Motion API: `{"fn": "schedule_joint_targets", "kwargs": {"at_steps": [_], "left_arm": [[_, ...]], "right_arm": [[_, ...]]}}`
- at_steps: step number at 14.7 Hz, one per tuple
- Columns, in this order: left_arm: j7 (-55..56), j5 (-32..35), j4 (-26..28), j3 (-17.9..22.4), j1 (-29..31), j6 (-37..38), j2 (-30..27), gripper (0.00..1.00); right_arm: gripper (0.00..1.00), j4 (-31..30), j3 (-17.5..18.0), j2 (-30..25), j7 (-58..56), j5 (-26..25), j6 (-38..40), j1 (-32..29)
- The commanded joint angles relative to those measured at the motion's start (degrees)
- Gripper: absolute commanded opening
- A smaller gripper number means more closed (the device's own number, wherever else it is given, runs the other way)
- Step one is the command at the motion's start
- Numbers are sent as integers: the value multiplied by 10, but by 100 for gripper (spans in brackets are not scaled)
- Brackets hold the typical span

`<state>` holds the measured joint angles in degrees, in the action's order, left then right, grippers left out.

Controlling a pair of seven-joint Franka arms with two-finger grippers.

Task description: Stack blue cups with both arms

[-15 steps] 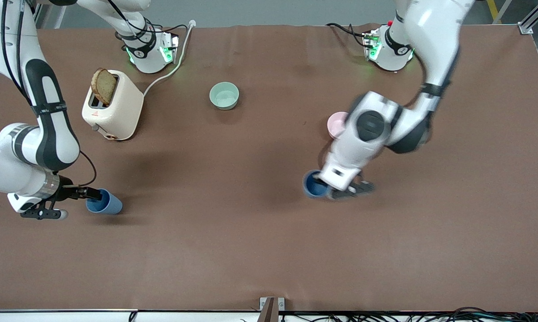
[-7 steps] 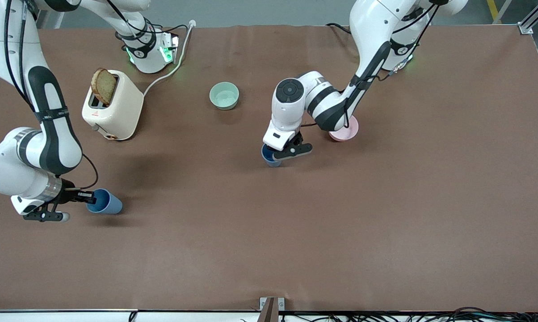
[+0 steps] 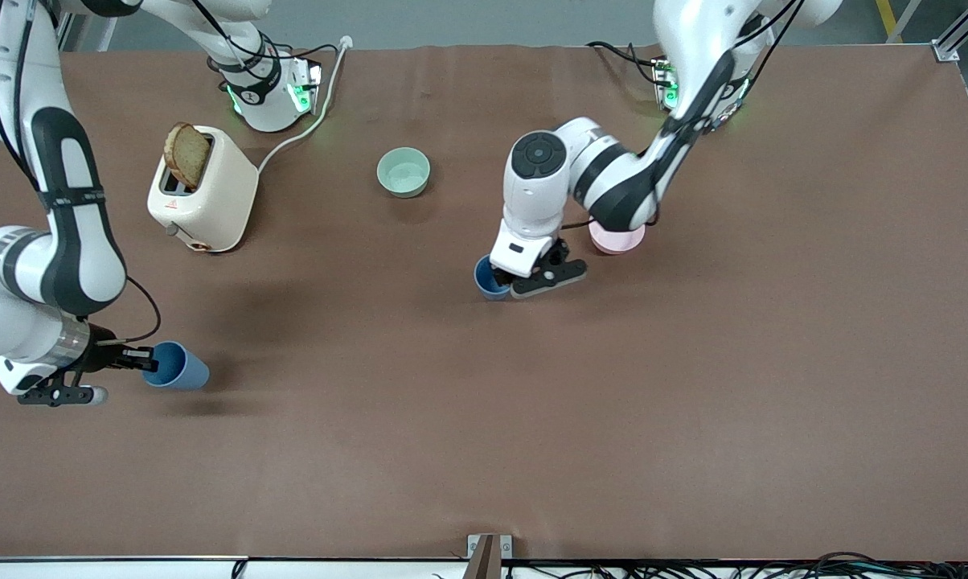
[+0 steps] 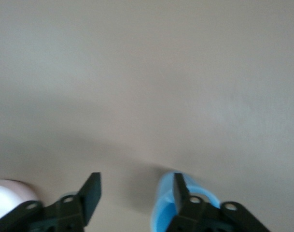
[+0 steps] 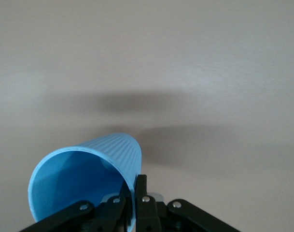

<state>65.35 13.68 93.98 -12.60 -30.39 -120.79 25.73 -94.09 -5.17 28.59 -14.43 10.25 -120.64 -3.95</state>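
One blue cup hangs tilted on its side in my right gripper, just above the table near the right arm's end. In the right wrist view that gripper is shut on the cup's rim wall, one finger inside and one outside. The second blue cup stands upright on the table near the middle, beside the pink bowl. My left gripper is down at it. In the left wrist view the left gripper is open wide, with one finger inside that cup's mouth and the other well outside.
A cream toaster with a bread slice stands toward the right arm's end, its white cable running to the right arm's base. A pale green bowl sits mid-table. A pink bowl lies partly under the left arm, and its edge shows in the left wrist view.
The left gripper and its blue cup moved away from the front camera and toward the right arm's end, stopping beside the pink bowl. The right gripper shifted slightly toward its own end with its cup.
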Motion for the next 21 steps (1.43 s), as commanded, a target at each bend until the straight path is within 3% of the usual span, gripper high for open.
{"fn": "schedule_joint_targets", "kwargs": {"at_steps": [1,3,6,10,13,15,18,21], "left_arm": [[-99,9,-126,-1,40,186,-23,100],[-174,9,-156,-1,73,230,-54,100],[-293,2,-153,-5,147,258,-115,100],[-475,-39,-152,-7,237,306,-175,100],[-558,-77,-108,7,274,318,-228,100],[-594,-99,-78,49,269,319,-258,100],[-610,-135,-34,66,280,319,-292,100],[-610,-137,-29,62,294,325,-298,100]], "right_arm": [[4,-14,5,-81,68,7,81,35],[4,-14,34,-114,132,6,121,56],[3,-13,143,-152,304,-3,143,56],[2,24,316,-153,544,-74,142,57],[2,22,403,-149,648,-164,110,71],[2,20,437,-133,715,-185,68,81],[2,19,439,-99,787,-239,57,125],[2,19,439,-59,851,-298,46,162]]}}
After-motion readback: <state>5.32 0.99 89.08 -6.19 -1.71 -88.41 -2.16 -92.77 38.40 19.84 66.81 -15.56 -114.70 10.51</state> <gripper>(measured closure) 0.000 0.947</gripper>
